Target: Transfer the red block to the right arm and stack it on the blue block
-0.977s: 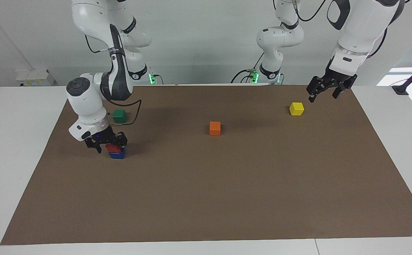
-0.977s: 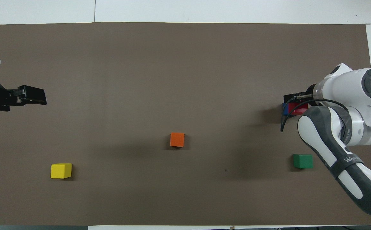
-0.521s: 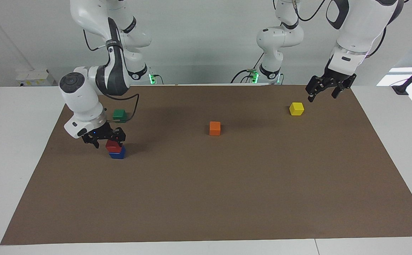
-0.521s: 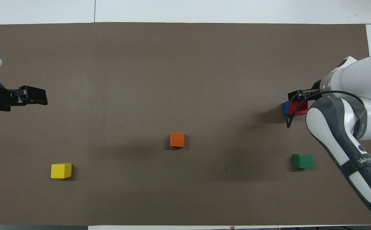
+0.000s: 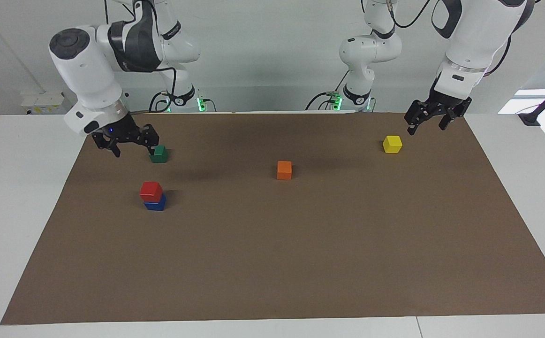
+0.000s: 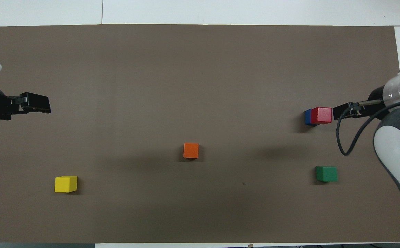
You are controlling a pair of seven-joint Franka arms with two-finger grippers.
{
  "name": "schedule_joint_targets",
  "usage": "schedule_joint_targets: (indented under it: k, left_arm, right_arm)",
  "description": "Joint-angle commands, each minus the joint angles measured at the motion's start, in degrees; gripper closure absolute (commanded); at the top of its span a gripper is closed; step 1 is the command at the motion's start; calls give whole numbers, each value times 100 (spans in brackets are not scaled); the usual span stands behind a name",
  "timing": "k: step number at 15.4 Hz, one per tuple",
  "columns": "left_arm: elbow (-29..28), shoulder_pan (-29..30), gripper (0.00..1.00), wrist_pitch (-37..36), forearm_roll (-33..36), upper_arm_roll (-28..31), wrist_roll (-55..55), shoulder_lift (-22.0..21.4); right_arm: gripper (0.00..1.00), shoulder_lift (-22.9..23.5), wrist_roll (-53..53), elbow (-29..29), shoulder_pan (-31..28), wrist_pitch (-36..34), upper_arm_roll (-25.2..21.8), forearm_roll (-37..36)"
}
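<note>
The small glossy red cube (image 5: 151,190) sat on the deep-blue cube (image 5: 155,205), turned slightly askew to it; being a cube, it had no long axis. The right tool (image 5: 127,141) hung open and empty above the brown mat (image 5: 300,263) on the bench, the left tool (image 5: 431,118) open and empty, waiting near the yellow cube (image 5: 392,144).

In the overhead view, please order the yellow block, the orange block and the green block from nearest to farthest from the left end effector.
From the left end effector:
1. Yellow block, at the left arm's end of the table.
2. Orange block, mid-table.
3. Green block, at the right arm's end.
</note>
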Motion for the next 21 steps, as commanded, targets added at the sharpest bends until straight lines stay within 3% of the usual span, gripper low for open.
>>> schedule_joint_targets:
  k: [1, 21]
  left_arm:
    - [-43, 13, 0, -47, -89, 27, 23, -95]
    - [-43, 13, 0, -47, -89, 27, 23, -94]
  right_arm:
    - [0, -108, 65, 386, -81, -786, 48, 113]
    - [0, -73, 100, 546, -143, -991, -4, 8]
